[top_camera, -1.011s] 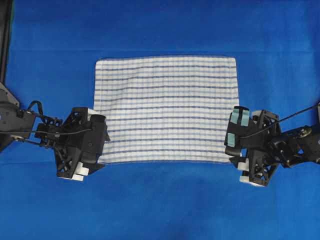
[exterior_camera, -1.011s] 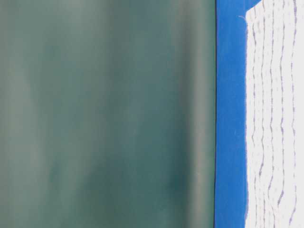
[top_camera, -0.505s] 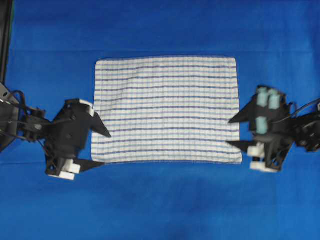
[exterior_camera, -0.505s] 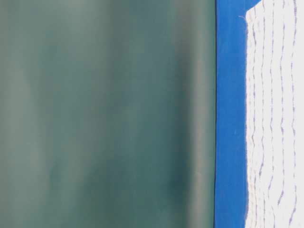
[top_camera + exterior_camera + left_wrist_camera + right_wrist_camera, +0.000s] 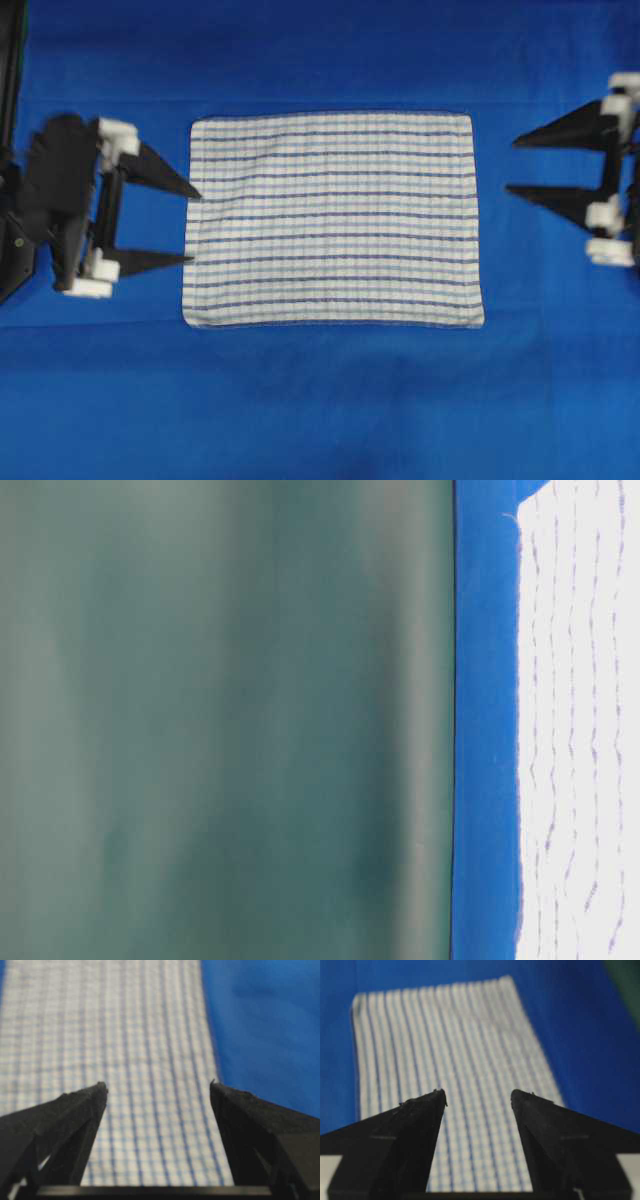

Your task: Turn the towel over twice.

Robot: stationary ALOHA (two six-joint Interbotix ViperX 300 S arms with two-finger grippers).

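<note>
Blue tablecloth [image 5: 320, 400] covers the whole work surface; on it you see the towel [image 5: 332, 220], a white rectangle w/ thin dark- and light-blue stripes, lying flat and fully spread near the centre of the overhead view, long sides running left–right. Its corners look squared, no folds or lifted edges visible, hems lying on the cloth. Left gripper [image 5: 193, 226] sits at the towel's left short edge, jaws spread wide, nothing between them; its two black fingertips [image 5: 187, 191] point toward the towel and reach about to the edge, though you cannot tell from above whether they touch the fabric. In the left wrist view the same gripper [image 5: 158, 1089] frames the striped towel [image 5: 130, 1050] between two parted fingers, w/ bare blue cloth [image 5: 265, 1025] to one side. Right gripper [image 5: 514, 165] is well apart from the towel's right short edge, over bare tablecloth, jaws likewise spread wide and empty, tips aimed at the towel. In the right wrist view that gripper [image 5: 477, 1096] looks down the towel [image 5: 450, 1050] lengthwise, blue cloth [image 5: 570, 1035] on both sides. Table-level view: a strip of blue cloth [image 5: 485, 730] beside the bright towel surface [image 5: 580, 730], and a blurred grey-green backdrop [image 5: 220, 720].
</note>
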